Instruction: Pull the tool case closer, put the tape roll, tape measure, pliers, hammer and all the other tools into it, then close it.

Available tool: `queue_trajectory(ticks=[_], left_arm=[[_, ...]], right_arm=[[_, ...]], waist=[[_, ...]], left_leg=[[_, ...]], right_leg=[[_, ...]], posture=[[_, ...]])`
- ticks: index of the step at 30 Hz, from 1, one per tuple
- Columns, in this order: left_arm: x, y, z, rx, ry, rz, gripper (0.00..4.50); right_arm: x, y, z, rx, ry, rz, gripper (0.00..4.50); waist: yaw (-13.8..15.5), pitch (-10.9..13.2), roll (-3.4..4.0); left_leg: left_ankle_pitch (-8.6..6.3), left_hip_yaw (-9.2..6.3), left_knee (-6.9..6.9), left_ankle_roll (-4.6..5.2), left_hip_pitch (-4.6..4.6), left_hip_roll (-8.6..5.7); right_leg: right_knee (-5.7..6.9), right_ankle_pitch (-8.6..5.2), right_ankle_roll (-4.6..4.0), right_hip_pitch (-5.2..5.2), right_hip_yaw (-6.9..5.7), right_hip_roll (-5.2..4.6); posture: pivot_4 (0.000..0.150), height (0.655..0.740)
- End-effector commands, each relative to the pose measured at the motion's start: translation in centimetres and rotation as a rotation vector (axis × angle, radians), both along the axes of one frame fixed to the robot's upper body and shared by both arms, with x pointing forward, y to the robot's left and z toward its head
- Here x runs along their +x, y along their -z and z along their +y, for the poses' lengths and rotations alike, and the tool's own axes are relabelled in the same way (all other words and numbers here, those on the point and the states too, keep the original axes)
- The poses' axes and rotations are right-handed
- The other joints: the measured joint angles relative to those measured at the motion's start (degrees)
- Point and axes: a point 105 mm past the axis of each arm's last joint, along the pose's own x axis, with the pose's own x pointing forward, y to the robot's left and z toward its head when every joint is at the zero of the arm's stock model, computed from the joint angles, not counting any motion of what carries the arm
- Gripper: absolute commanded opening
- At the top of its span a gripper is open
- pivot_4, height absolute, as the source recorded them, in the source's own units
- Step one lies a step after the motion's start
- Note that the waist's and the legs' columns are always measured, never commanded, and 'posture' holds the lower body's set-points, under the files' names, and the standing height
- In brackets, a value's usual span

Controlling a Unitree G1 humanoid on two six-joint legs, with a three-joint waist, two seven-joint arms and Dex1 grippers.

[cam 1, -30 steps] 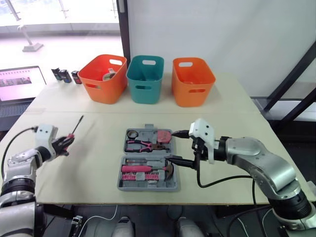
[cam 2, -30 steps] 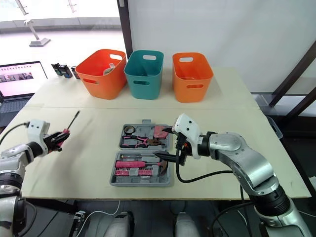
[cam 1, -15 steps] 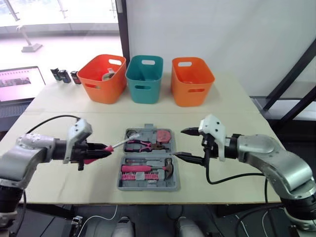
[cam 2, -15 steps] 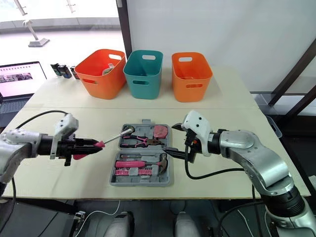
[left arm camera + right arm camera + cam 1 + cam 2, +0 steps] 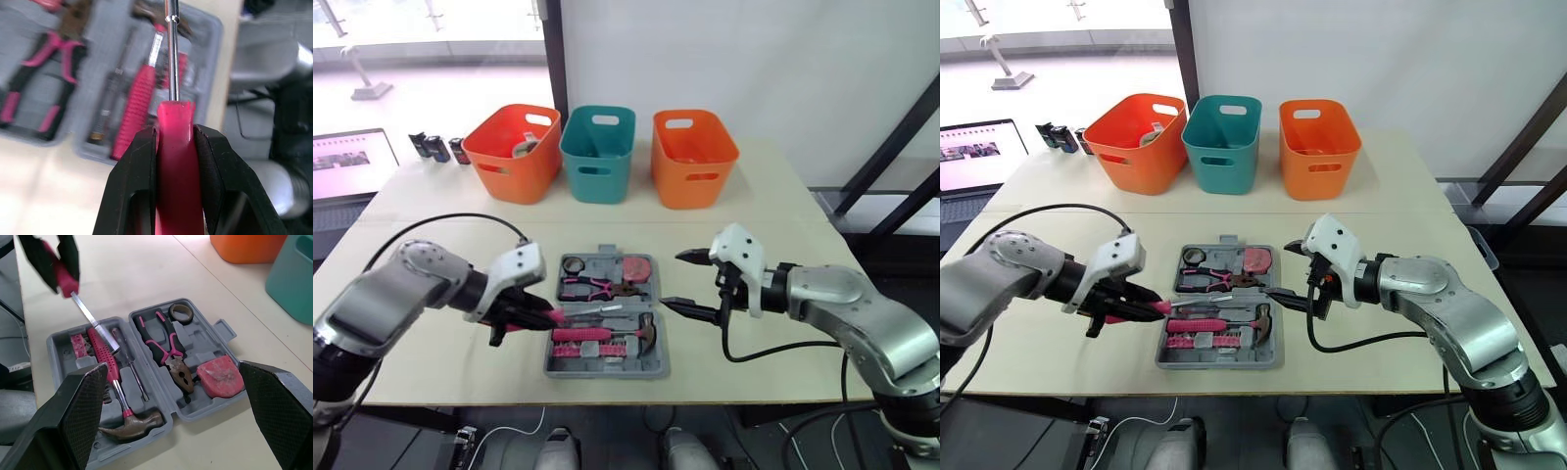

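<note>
Pink-handled screwdriver (image 5: 570,313) is hanging low over the near half of the open tool case (image 5: 607,373), with my left hand (image 5: 536,315) clamping its handle. Its long axis is running crosswise, roughly along the hammer (image 5: 592,334), with the tip pointing to my right. I'm judging the job nearly finished: the hammer, pliers (image 5: 592,287), tape roll (image 5: 574,264) and tape measure (image 5: 638,267) are sitting in their slots, leaving this tool and the lid, while my right hand (image 5: 672,280) is hovering beside the case, fingers spread wide.
</note>
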Motion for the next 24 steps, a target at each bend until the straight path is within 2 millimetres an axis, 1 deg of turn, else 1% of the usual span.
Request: queue_trajectory(ticks=[1, 3, 4, 7, 11, 13, 14, 17, 21, 24], left_arm=[[-0.3, -0.8, -1.1, 0.085, 0.034, -0.053, 0.61], [-0.2, -0.3, -1.1, 0.168, 0.043, -0.084, 0.61], [-0.5, 0.1, -1.7, 0.193, 0.070, -0.074, 0.61], [-0.7, 0.8, -2.8, 0.235, 0.105, -0.054, 0.61], [-0.3, 1.1, -3.4, 0.277, 0.112, -0.077, 0.61], [-0.2, 1.3, -4.4, 0.259, 0.120, -0.089, 0.61], [0.0, 1.7, -4.6, 0.262, 0.115, -0.097, 0.61], [0.2, 2.4, -4.7, 0.272, 0.105, -0.107, 0.61], [0.1, 3.3, -5.4, 0.250, 0.100, -0.089, 0.61], [0.4, 3.8, -5.8, 0.238, 0.083, -0.103, 0.61]], right_arm=[[-0.5, -0.9, 0.5, -0.003, -0.026, -0.054, 4.50], [-0.4, -0.8, 0.5, -0.004, -0.025, -0.056, 4.50], [-0.4, -0.8, 0.5, -0.005, -0.025, -0.056, 4.50], [-0.4, -0.6, 0.6, -0.008, -0.024, -0.056, 4.50], [-0.4, -0.5, 0.6, -0.012, -0.023, -0.054, 4.50], [-0.5, -0.4, 0.5, -0.016, -0.017, -0.052, 4.50], [-0.5, -0.3, 0.4, -0.019, -0.013, -0.051, 4.50], [-0.5, -0.2, 0.4, -0.022, -0.008, -0.050, 4.50], [-0.6, -0.1, 0.3, -0.023, -0.002, -0.044, 4.50], [-0.7, 0.0, 0.4, -0.027, 0.001, -0.038, 4.50]], waist=[[0.1, 0.0, -0.02], [0.0, 0.0, -0.02], [-0.1, 0.0, -0.02], [-0.1, 0.1, 0.00], [-0.2, 0.1, -0.03], [-0.1, 0.1, -0.01], [-0.1, 0.1, -0.01], [-0.1, 0.1, -0.02], [-0.1, 0.1, -0.03], [-0.1, 0.1, -0.02]], left_leg=[[0.00, 0.00, 0.03, 0.00, -0.01, -0.02], [0.00, 0.00, 0.08, 0.00, -0.02, -0.03], [0.00, 0.00, 0.08, 0.00, -0.01, -0.03], [0.00, -0.01, 0.10, 0.00, -0.01, -0.03], [-0.01, -0.02, 0.16, 0.02, -0.03, -0.03], [-0.02, -0.04, 0.20, 0.04, -0.03, -0.03], [-0.03, -0.05, 0.26, 0.07, -0.02, -0.03], [-0.11, -0.06, 0.53, 0.20, -0.04, -0.03], [-0.11, -0.07, 0.67, 0.20, -0.04, -0.04], [-0.11, -0.08, 0.68, 0.20, -0.04, -0.04]], right_leg=[[-0.02, 0.00, 0.00, 0.01, 0.01, -0.01], [-0.02, 0.00, 0.00, 0.03, 0.03, -0.01], [-0.02, 0.00, 0.00, 0.03, 0.03, -0.01], [0.02, 0.00, 0.01, 0.03, 0.03, 0.00], [0.03, 0.01, 0.02, 0.04, 0.03, 0.01], [0.06, 0.01, 0.02, 0.04, 0.03, 0.02], [0.08, 0.01, 0.03, 0.07, 0.03, 0.02], [0.07, 0.00, 0.04, 0.19, 0.02, 0.02], [0.10, 0.01, 0.03, 0.26, 0.03, 0.02], [0.10, 0.01, 0.03, 0.28, 0.03, 0.03]], posture=[[0.150, 0.7400], [0.150, 0.7400], [0.150, 0.7400], [0.150, 0.7400], [0.150, 0.7400], [0.150, 0.7400], [0.150, 0.7400], [0.150, 0.7400], [0.150, 0.7400], [0.150, 0.7400]])
